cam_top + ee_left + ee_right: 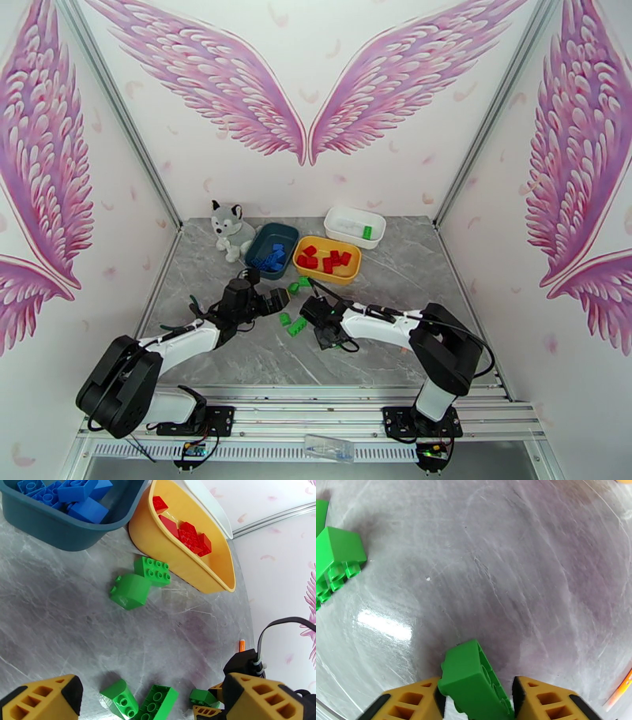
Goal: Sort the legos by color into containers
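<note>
My right gripper (476,701) is shut on a green lego (472,679), held tilted just above the table; in the top view this gripper (310,309) sits mid-table. My left gripper (152,695) is open and empty, hovering low over two green legos (156,705) (120,699). Two more green legos (156,570) (130,591) lie beside the yellow tub (189,570), which holds red legos (189,537). The teal tub (51,525) holds blue legos (79,497). The white tub (355,226) holds one green lego (366,232).
A plush husky (231,229) sits at the back left beside the teal tub. The three tubs crowd the back middle of the grey marble table (237,355). Both grippers are close together, with the right one's cable (284,622) near the left gripper.
</note>
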Robot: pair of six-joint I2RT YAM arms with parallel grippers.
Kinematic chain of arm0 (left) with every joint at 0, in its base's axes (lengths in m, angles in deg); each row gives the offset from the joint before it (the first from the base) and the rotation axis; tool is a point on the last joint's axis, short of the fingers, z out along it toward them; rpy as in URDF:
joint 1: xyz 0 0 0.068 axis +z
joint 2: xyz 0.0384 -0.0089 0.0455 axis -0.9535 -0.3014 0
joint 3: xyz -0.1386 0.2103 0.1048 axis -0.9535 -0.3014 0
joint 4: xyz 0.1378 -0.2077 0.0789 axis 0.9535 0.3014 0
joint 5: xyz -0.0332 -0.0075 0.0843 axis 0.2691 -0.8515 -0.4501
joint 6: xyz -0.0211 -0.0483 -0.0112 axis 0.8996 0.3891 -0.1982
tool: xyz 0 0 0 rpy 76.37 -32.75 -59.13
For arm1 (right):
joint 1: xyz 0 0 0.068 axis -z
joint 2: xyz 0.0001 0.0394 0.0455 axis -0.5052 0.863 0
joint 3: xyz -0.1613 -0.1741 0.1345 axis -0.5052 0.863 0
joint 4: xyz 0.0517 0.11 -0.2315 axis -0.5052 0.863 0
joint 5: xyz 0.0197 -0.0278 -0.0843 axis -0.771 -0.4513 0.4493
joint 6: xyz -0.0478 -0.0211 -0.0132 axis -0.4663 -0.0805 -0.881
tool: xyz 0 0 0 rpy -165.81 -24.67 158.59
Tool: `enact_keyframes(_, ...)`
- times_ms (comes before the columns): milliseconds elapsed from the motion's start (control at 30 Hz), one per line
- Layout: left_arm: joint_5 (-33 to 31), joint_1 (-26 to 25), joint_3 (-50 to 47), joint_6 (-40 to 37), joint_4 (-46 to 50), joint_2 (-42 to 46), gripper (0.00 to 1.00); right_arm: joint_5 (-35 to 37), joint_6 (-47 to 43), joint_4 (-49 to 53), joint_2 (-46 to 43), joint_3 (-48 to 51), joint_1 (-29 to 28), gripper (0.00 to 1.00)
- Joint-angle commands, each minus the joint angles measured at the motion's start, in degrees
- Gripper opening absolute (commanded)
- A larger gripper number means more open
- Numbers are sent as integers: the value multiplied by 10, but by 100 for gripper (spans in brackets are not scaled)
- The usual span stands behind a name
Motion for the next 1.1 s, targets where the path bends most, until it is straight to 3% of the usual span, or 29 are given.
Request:
enact_keyframes(0,11,4,10,6,-14,-3,99,6,4,-2,-6,-4,-6,37)
enact_keyframes(233,72,1,12,5,-71,-9,99,56,8,-2,-16,-36,-4,21)
enact_keyframes(500,128,-5,10,18,-162,-41,99,74,0,-47,-13,-128,68,19)
enact_keyframes(767,191,-6,12,40,-262,-88,99,61,-16,-96,76,-281,182,16)
enact_keyframes(1067,177,-6,8,19,-237,-79,99,-6,-22,-95,241,-519,297,10)
